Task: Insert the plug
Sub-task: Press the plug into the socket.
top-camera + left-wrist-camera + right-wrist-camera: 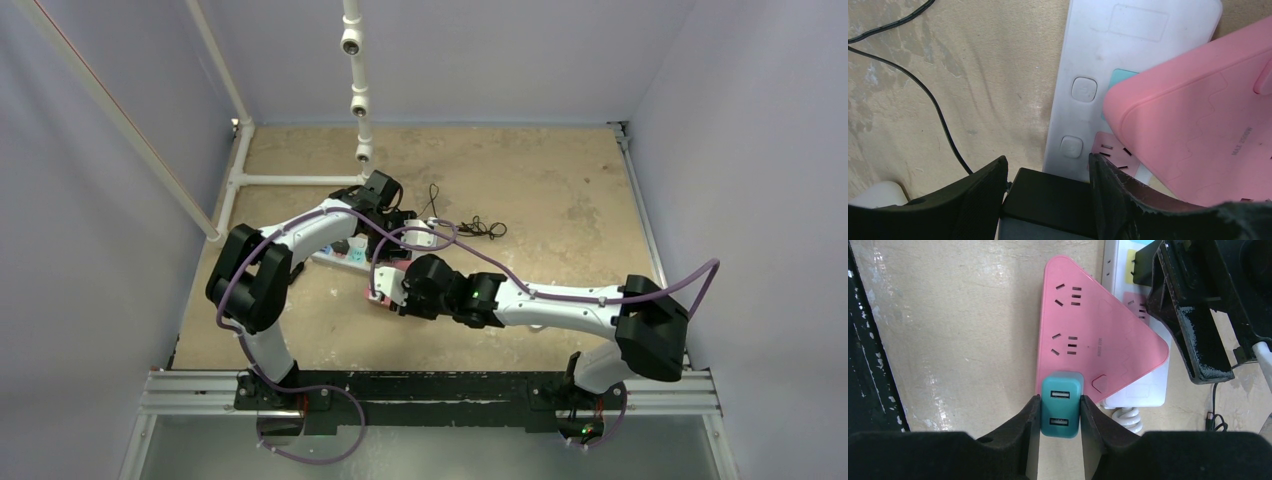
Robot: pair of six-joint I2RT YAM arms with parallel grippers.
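Observation:
My right gripper (1060, 406) is shut on a teal USB charger plug (1060, 410), its two ports facing the camera. The plug sits at the near corner of a pink triangular power strip (1088, 340); I cannot tell whether its prongs are in. The pink strip lies partly over a white power strip (1143, 390). My left gripper (1048, 175) is closing on a black adapter (1048, 200) at the white strip (1118, 45), beside the pink strip (1198, 125). In the top view the left gripper (385, 225) and right gripper (385, 295) are close together.
A thin black cable (933, 100) runs from the adapter over the table to a tangle (480, 228). A coiled white cord (1125, 417) leaves the white strip. A white pipe frame (290, 180) stands back left. A black rail (430, 390) lines the near edge.

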